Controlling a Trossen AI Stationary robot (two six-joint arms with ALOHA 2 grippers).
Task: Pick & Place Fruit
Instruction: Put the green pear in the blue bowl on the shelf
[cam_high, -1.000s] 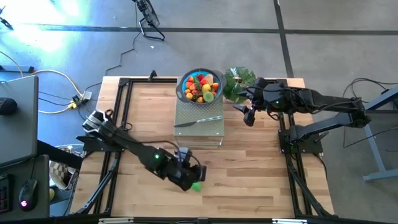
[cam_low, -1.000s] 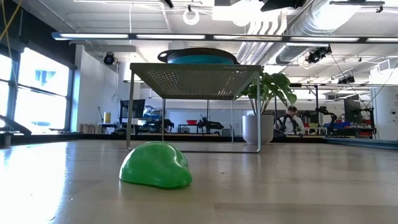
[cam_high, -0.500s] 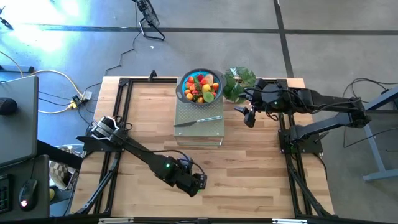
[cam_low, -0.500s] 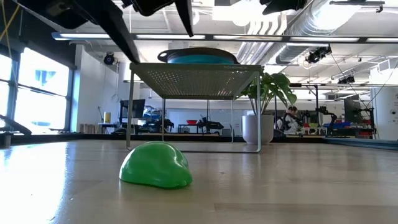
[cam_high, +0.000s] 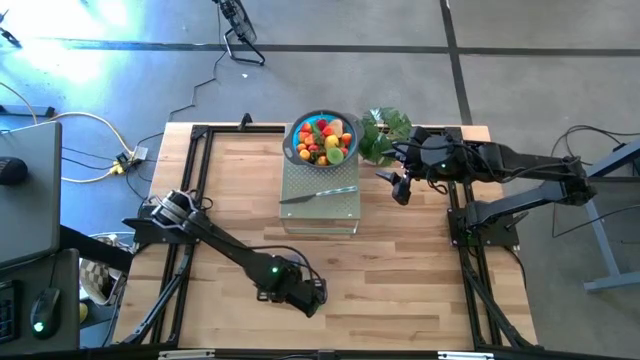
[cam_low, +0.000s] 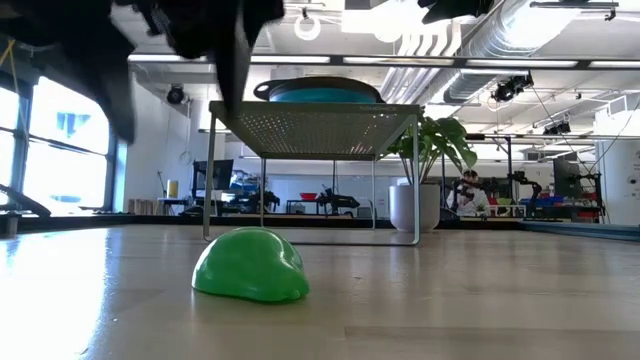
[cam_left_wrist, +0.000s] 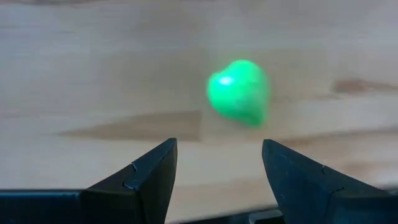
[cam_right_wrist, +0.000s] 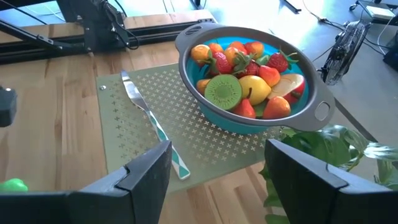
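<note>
Glossy plastic green fruit (cam_left_wrist: 238, 91) on smooth matt wooden table (cam_left_wrist: 93, 74)

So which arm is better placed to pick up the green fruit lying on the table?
Left. The left gripper hangs open right over the green fruit; the right gripper waits far off beside the perforated stand.

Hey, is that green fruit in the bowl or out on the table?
Out: the green fruit lies alone on the wooden table, beneath the left end effector.
</note>
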